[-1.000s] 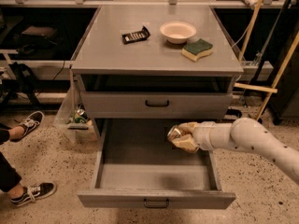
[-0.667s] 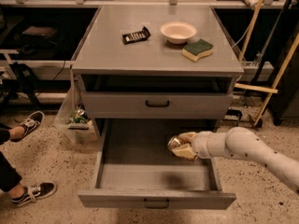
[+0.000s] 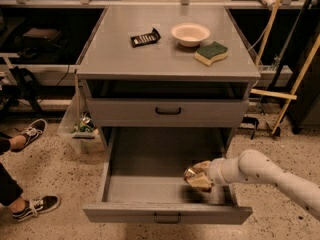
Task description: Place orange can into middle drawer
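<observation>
Orange can (image 3: 191, 173) pinched by gripper (image 3: 199, 177) fingers, low inside open middle drawer (image 3: 145, 189), right side; label unreadable.

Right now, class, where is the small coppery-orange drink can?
Lower right of the camera view: the small coppery-orange drink can is gripped in the robot's hand, low over the right front of the open grey metal drawer.

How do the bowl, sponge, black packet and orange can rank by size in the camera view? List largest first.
1. bowl
2. sponge, nearly alike
3. black packet
Unranked: orange can, partly hidden in the gripper holding it over the middle drawer, nearer the camera.
</observation>
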